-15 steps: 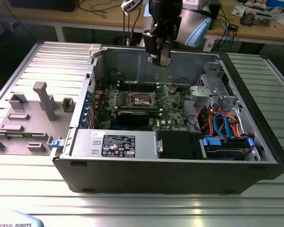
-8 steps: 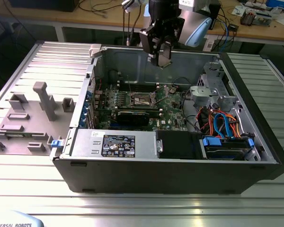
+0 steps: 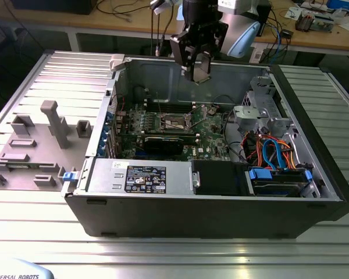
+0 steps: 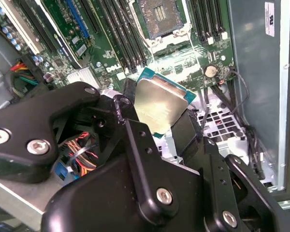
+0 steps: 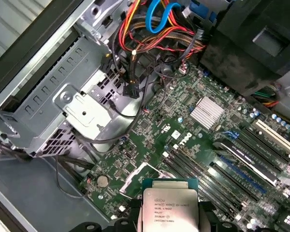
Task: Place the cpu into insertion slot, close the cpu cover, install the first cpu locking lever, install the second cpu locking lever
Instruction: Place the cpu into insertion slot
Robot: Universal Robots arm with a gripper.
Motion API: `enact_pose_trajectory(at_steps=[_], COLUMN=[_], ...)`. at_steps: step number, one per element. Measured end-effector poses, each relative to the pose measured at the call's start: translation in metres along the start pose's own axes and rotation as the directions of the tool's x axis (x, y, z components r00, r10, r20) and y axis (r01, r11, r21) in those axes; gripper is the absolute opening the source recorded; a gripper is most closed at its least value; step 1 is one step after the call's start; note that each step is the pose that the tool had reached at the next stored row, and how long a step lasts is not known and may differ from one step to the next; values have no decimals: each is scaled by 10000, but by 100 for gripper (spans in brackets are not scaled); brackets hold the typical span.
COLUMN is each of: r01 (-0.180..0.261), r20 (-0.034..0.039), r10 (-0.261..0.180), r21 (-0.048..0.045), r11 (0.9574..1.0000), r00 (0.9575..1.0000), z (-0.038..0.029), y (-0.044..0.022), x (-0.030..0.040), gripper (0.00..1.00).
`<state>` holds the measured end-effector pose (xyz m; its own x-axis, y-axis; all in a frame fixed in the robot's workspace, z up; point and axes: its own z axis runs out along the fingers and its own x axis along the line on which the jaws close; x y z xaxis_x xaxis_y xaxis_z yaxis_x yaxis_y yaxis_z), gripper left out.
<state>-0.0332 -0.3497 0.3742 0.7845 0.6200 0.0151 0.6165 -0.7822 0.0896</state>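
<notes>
Gripper [image 3: 198,68] is seen in the exterior view above the open case [image 3: 314,145], slot [image 3: 174,121] below it. In the second wrist view the cpu [image 4: 159,104] is clamped by its edges, open room around it. In the first wrist view the cpu [image 5: 170,210] is judged light, stiff, fragile underneath.

Exterior view: even, diffuse room light. The counter [image 3: 221,253] reads bright; the computer case [image 3: 192,218] interior is dimmer, its near wall almost black. Second wrist view: soft glare across the cpu [image 4: 159,108] lid. First wrist view: deep shade beside the drive cage [image 5: 53,111].
</notes>
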Motion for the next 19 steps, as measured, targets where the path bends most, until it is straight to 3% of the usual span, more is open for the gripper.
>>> enact_pose_trajectory(at_steps=[14,19], r01=[0,-368], r20=[1,41], r10=[0,368], r21=[0,-16], r11=[10000,9993], r00=[10000,9993], z=[4,65], y=[-10,-22], x=[-11,-21], gripper=[54,54])
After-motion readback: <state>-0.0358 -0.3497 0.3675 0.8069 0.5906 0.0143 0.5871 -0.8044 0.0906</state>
